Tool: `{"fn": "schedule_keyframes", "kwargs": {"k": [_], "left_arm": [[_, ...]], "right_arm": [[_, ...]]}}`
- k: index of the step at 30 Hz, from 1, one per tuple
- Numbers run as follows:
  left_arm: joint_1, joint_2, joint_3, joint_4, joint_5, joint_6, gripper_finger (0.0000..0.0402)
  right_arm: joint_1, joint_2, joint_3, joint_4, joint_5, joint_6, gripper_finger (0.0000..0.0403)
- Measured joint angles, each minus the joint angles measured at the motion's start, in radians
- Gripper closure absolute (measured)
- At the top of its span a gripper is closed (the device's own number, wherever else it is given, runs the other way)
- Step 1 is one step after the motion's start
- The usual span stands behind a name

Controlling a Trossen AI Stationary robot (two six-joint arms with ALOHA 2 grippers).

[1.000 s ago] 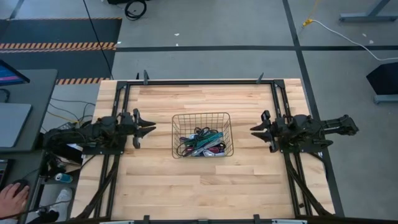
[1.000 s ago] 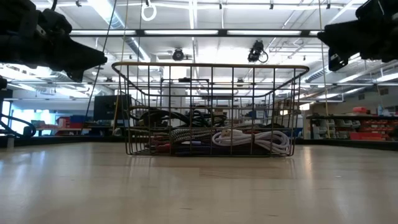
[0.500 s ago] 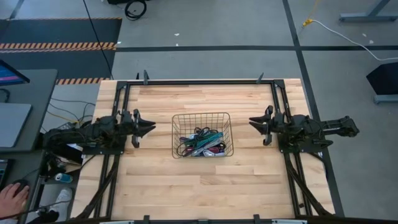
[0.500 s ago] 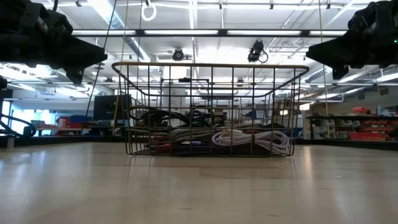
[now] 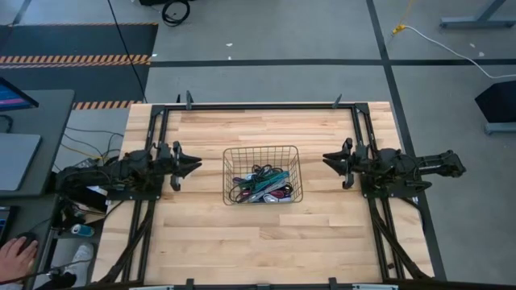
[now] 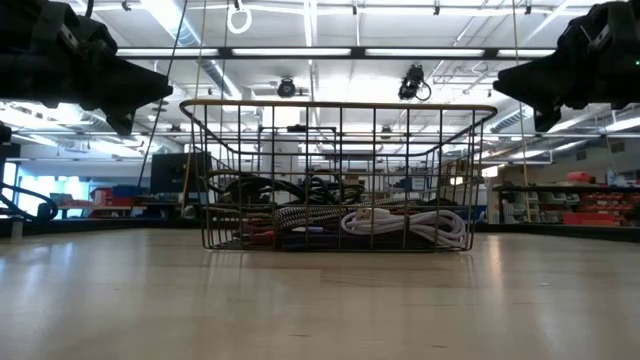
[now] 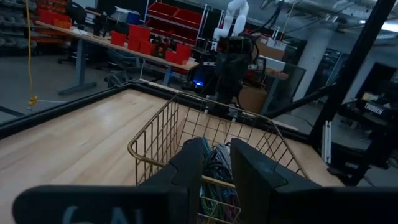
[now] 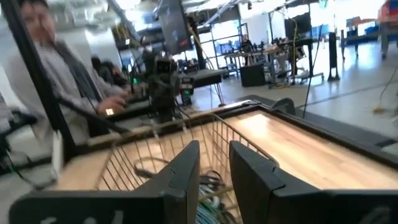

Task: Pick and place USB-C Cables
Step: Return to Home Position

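Note:
A dark wire-mesh basket [image 5: 260,153] stands by its bottom on the middle of the wooden table. The USB-C Cables [image 5: 260,187] lie piled inside it: black, green, purple and a white coil [image 6: 405,222]. My left gripper [image 5: 199,167] hovers level to the basket's left, above the table, pointing at the basket. My right gripper [image 5: 326,159] hovers level to the basket's right, also pointing at it. Each wrist view shows a narrow empty gap between the fingers [image 7: 217,152] [image 8: 214,155], with the basket beyond.
Black frame rails [image 5: 157,129] run along the table's left, right and far edges. A person's hand [image 5: 14,256] rests at a desk left of the table, and a person [image 8: 56,74] shows beyond the left arm. Bare wood [image 5: 266,242] lies on the near side of the basket.
My right gripper has swung its fingertips a little toward the table's far edge and rolled about its own axis, staying above the table to the basket's right. My left gripper has rolled slightly in place. The basket and cables have not moved.

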Motion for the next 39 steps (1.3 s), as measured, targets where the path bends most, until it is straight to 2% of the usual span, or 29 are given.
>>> {"fn": "schedule_keyframes", "kwargs": {"k": [3,12,15,18,29,39], "left_arm": [[0.000,0.000,0.000,0.001,0.000,-0.010,0.0312],[0.000,0.000,0.000,0.000,0.000,0.053,0.0315],[0.000,0.000,0.001,-0.009,0.012,0.095,0.0337],[0.000,0.000,0.001,-0.046,0.039,0.147,0.0384],[0.000,0.003,0.004,-0.077,0.072,0.152,0.0398],[0.000,0.095,0.004,-0.075,0.074,0.150,0.0397]], "right_arm": [[0.000,0.000,0.000,-0.022,-0.007,-0.084,0.0310],[0.000,0.001,0.000,-0.056,-0.007,-0.152,0.0331],[0.000,0.002,0.000,-0.056,-0.007,-0.163,0.0359],[0.000,0.002,0.000,-0.056,-0.007,-0.192,0.0394],[0.000,0.028,0.000,-0.056,-0.006,-0.218,0.0400],[0.000,0.128,0.000,-0.057,-0.007,-0.212,0.0401]]}}
